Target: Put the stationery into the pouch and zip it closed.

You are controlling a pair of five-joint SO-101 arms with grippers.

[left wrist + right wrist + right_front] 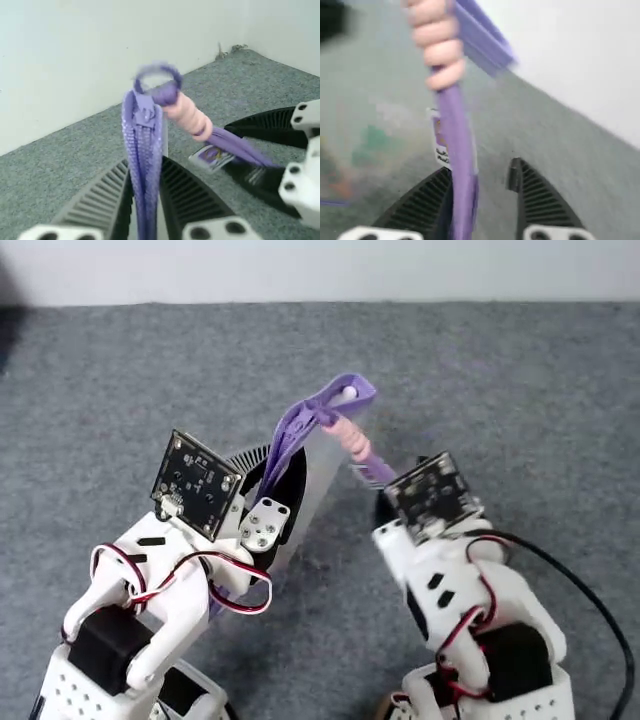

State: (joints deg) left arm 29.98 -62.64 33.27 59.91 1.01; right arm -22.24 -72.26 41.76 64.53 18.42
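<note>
A clear pouch [312,495] with a purple zipper edge [300,430] is held upright above the grey table. My left gripper [272,465] is shut on that zipper edge [142,130], near the pouch's top. A purple cord zipper pull with a pink band [355,445] slants from the pouch's top corner down to my right gripper [395,480]. In the right wrist view the cord pull lies against one finger, with a gap to the other finger [520,180], so the right gripper [482,172] stands open around it. Blurred green and orange shapes show through the pouch [365,145].
Grey felt-like table [520,380] all round, with a white wall [320,270] along the far edge. A dark object [8,330] sits at the far left edge. The two arms stand close together over the near half.
</note>
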